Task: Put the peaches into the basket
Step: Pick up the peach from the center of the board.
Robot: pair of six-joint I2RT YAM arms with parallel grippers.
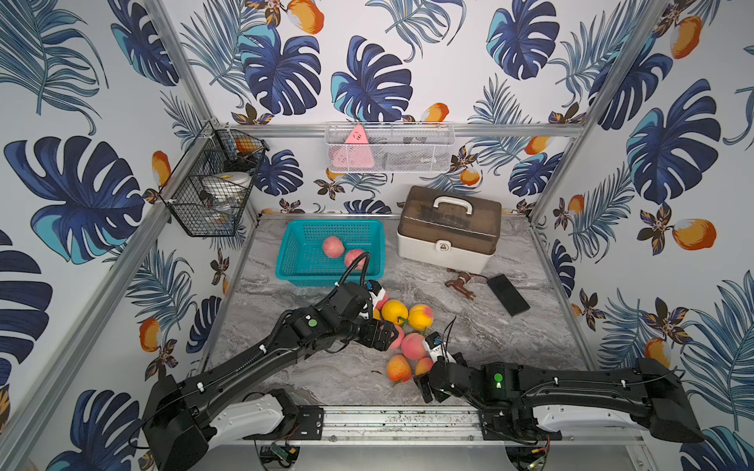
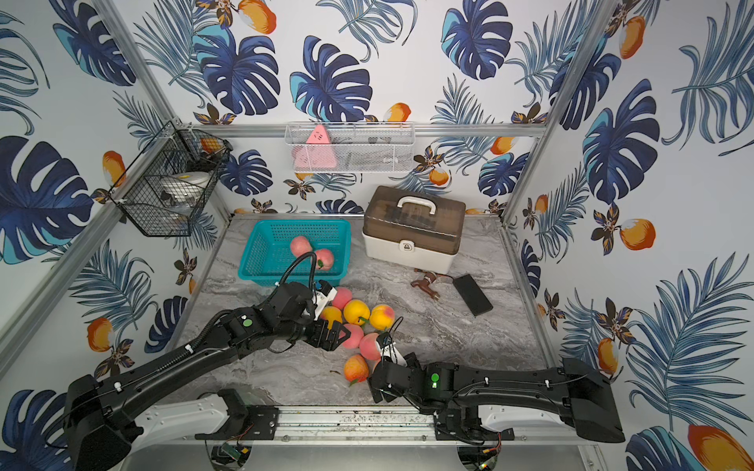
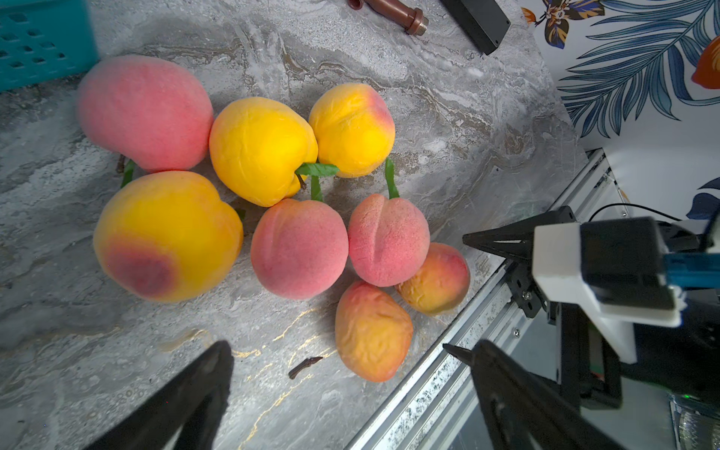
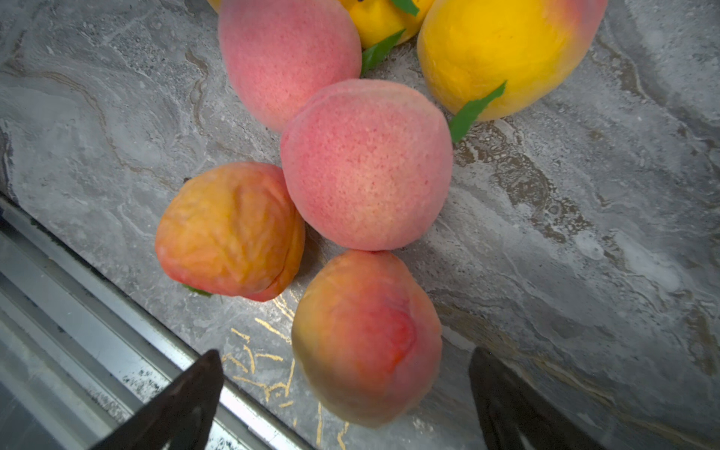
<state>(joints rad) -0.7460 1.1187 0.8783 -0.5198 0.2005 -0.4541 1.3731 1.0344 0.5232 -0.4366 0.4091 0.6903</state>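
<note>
Nearest the camera, the aluminium rail [image 1: 400, 420] carried both arm bases along the front edge of your marble tabletop [image 1: 510, 338]. Just past it, your right gripper [image 4: 345, 356] hung with its jaws spread wide and nothing held. An orange-red peach [image 4: 366, 339] showed between its fingertips in the right wrist view. Your left gripper [image 3: 338, 346] was also wide and empty, poised over the cluster from the other side. Eight peaches [image 3: 298, 249] lay bunched on the table there, touching one another: three pink, three yellow, and two orange-red ones closest to the rail. Farther back you had the teal basket [image 1: 293, 248] standing on the table, with two pink peaches [image 1: 333, 246] side by side inside it. To its right sat a latched storage box [image 1: 449, 232], with a brown tap [image 1: 461, 283] and a black slab [image 1: 508, 293] in front of it. On the walls behind hung a black wire basket [image 1: 212, 191] and a white mesh basket [image 1: 389, 149].
</note>
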